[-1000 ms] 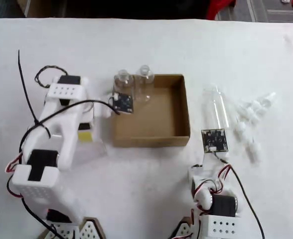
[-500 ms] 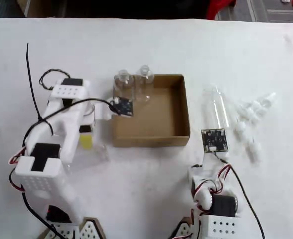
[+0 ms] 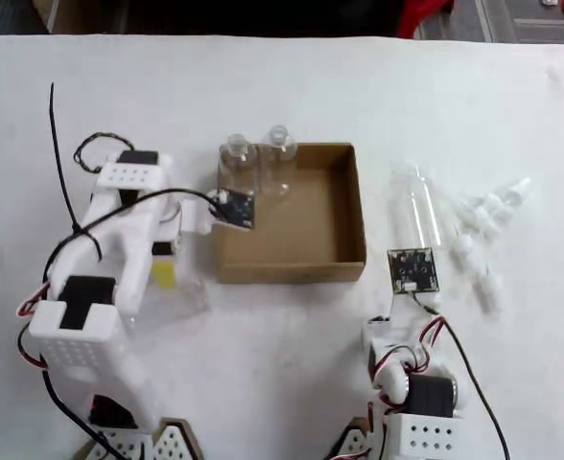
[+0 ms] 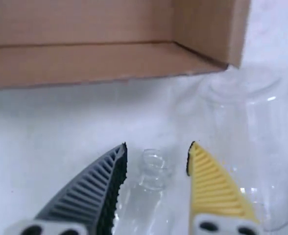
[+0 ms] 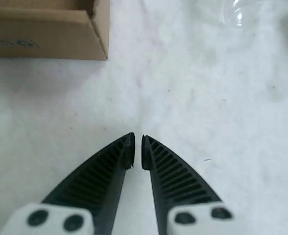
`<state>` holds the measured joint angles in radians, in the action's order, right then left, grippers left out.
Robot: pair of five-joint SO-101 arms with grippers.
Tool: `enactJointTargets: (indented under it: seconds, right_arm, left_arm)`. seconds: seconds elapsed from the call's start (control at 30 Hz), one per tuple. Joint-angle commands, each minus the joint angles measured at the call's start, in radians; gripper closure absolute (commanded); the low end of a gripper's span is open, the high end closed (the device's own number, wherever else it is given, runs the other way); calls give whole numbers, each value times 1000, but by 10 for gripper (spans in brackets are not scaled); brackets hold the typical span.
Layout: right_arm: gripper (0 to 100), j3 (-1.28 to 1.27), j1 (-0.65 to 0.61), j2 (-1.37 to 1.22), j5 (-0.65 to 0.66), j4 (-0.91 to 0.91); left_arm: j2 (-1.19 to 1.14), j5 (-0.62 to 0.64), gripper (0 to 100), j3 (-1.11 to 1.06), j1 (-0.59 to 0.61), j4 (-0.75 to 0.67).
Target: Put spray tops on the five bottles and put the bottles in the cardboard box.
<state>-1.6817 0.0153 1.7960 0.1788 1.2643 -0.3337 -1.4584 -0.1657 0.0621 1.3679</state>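
Overall, the cardboard box (image 3: 359,206) sat open-topped near the middle of the white table (image 3: 292,86), between the two arms. Left gripper (image 4: 157,146): gray and yellow fingers stood well apart, low over the table just beside the box's left wall. A small bottle (image 4: 151,174) lay between those fingers with its open neck pointing toward the box. The fingertips were clear of the neck. Whether the fingers pressed on the bottle's body lower down could not be told. A second clear bottle (image 4: 252,147) lay just beside the yellow finger, near the box's front corner. Right gripper (image 5: 137,152): the two black fingers were drawn almost together with only a thin slit between the tips, and they held nothing. It hung over bare table on the near side of the box, off its right front corner. Two upright bottles (image 3: 236,161) stood side by side at the box's far left corner. Whether both were fully inside the walls could not be told from overhead. One long bottle (image 3: 421,211) lay on its side on the table to the right of the box, apart from it. The spray tops (image 3: 483,235) lay in a loose white heap farther right, near that long bottle. Some of the tops touched one another.
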Motion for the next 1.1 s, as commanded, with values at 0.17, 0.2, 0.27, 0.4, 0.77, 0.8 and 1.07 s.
enactJointTargets:
  seconds: [0.17,0.2,0.27,0.4,0.77,0.8,1.07]
  right_arm:
    - [982,-9,8,5,-5,5]
    - [982,-9,8,5,-5,5]
    - [982,-9,8,5,-5,5]
    - [982,-9,8,5,-5,5]
    - [982,-9,8,5,-5,5]
    - [982,-9,8,5,-5,5]
    - [982,-9,8,5,-5,5]
  left_arm:
    - [5,-43,808,120,13,72]
    - [5,-43,808,118,13,72]
    - [4,-43,808,117,13,72]
    - [4,-44,808,117,13,74]
    - [2,-44,805,115,18,71]
    - [2,-44,805,115,24,71]
    - [-53,-77,808,124,51,71]
